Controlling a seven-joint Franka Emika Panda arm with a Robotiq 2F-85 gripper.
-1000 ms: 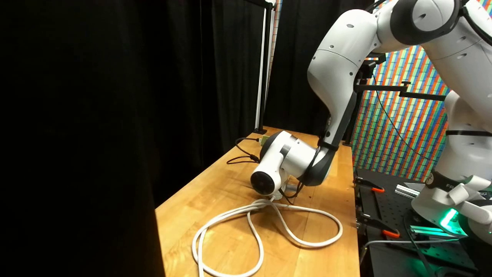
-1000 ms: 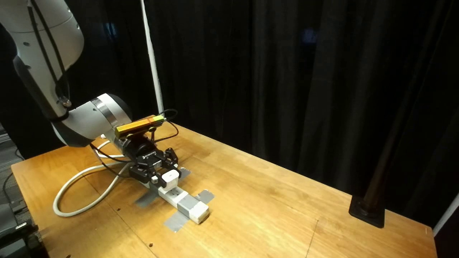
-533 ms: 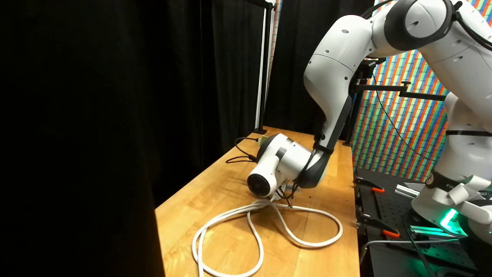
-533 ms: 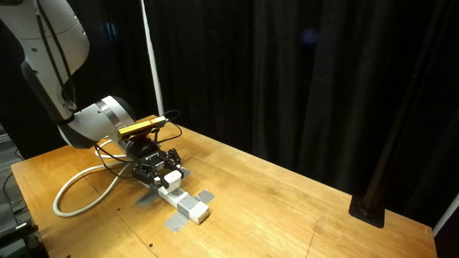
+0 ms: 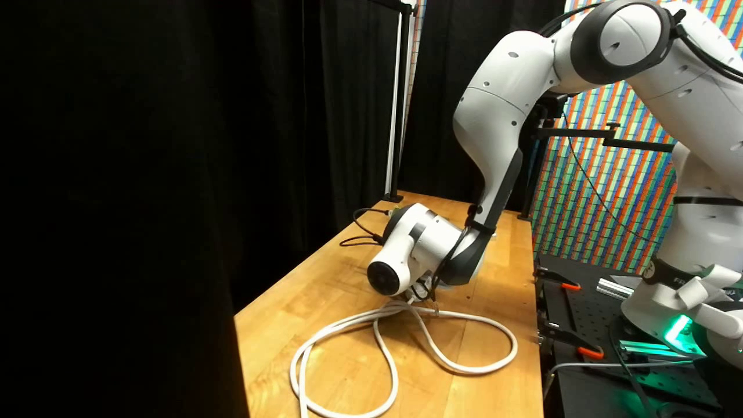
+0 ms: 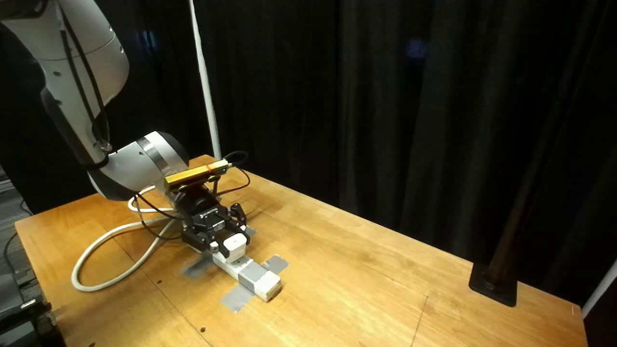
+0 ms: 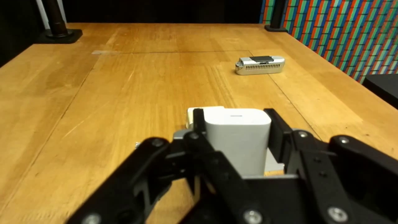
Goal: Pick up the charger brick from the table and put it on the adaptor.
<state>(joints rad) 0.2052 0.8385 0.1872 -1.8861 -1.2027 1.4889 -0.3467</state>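
Note:
The charger brick (image 6: pixel 235 246) is a small white block with rounded edges and a small slot on its face. My gripper (image 6: pixel 235 244) is shut on it, with one black finger on each side. The wrist view shows the brick (image 7: pixel 238 143) between the fingertips of the gripper (image 7: pixel 235 119). The adaptor (image 6: pixel 268 285) is a long white power strip, taped to the table. The brick is over the strip's middle part; I cannot tell whether they touch. In the wrist view the strip's far end (image 7: pixel 189 115) shows behind the left finger. The arm hides most of it in an exterior view.
Grey tape (image 6: pixel 237 298) holds the strip down. A thick white cable (image 5: pixel 476 370) loops over the table behind the gripper. A silver vented device (image 7: pixel 260 67) lies farther along the table. A dark post base (image 6: pixel 494 284) stands near the edge by the black curtain.
My gripper has moved slowly along the strip toward its free end with the brick held. The brick now covers more of the sockets in an exterior view.

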